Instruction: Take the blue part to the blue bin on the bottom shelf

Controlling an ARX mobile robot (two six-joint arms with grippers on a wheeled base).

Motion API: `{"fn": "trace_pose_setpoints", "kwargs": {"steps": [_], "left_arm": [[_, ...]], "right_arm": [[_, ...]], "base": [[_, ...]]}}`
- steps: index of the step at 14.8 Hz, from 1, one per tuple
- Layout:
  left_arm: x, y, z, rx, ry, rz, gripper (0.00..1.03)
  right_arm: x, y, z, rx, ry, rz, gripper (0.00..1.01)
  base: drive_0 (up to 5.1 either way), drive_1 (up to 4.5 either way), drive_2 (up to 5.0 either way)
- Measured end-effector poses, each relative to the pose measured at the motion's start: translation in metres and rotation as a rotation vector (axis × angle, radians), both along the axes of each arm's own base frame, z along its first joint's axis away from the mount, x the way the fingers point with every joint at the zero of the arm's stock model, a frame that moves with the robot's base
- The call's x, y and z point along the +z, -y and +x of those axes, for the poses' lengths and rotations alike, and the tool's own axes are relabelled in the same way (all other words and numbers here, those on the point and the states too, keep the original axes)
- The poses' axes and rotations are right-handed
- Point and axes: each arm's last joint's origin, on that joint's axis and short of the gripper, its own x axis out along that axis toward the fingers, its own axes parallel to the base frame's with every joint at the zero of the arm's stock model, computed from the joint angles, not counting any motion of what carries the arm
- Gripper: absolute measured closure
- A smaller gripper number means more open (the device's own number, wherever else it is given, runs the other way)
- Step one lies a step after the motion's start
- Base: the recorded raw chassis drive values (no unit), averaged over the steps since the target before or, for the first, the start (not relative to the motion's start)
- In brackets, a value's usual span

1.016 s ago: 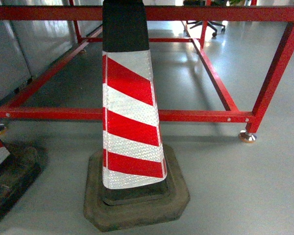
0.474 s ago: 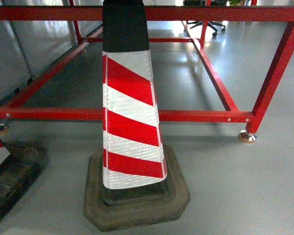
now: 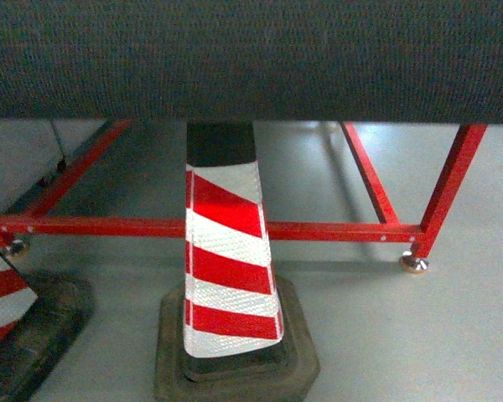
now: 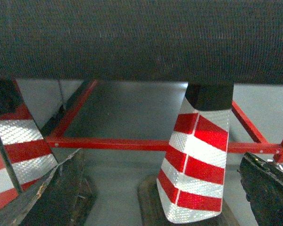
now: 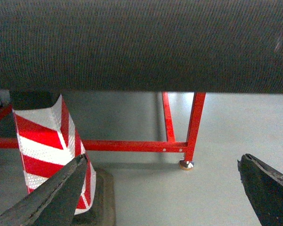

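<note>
A dark, textured surface [image 3: 251,59] fills the top third of every view, cutting off all that lies above and behind it. Under it stands a red frame [image 3: 235,228] of rails and legs on a grey floor [image 3: 402,335], its far parts hidden by the surface's edge.

A cone [image 3: 229,260] with red and white stripes stands near centre in the head view; its black top runs up behind the surface and its base is cropped at the bottom edge. A second cone [image 3: 4,293] sits at the left edge, only partly in view.

The left end effector [image 4: 155,197] shows as dark fingers [image 4: 266,188] at the lower corners of its wrist view, spread wide. The right end effector [image 5: 160,193] is likewise spread, its tips in full view.

Neither the blue part nor the blue bin nor the bottom shelf appears in any view.
</note>
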Motion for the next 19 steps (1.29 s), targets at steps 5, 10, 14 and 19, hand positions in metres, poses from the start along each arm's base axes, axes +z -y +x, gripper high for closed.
{"fn": "trace_pose_setpoints", "kwargs": {"steps": [5, 10, 14, 19], "left_arm": [[0.0, 0.0, 0.0, 0.0, 0.0, 0.003, 0.05], [0.0, -0.0001, 0.0, 0.002, 0.0, 0.003, 0.05], [0.0, 0.0, 0.0, 0.002, 0.0, 0.002, 0.05], [0.0002, 0.0, 0.0, -0.001, 0.002, 0.003, 0.05]], "right_arm": [[-0.0001, 0.0, 0.0, 0.0, -0.001, 0.0, 0.03], [-0.0001, 0.0, 0.0, 0.001, -0.001, -0.002, 0.03], [0.0, 0.0, 0.0, 0.001, 0.0, -0.001, 0.03], [-0.0003, 0.0, 0.0, 0.001, -0.003, 0.0, 0.03]], "base": [[0.0, 0.0, 0.0], [0.0, 0.0, 0.0], [0.0, 0.0, 0.0], [0.0, 0.0, 0.0]]}}
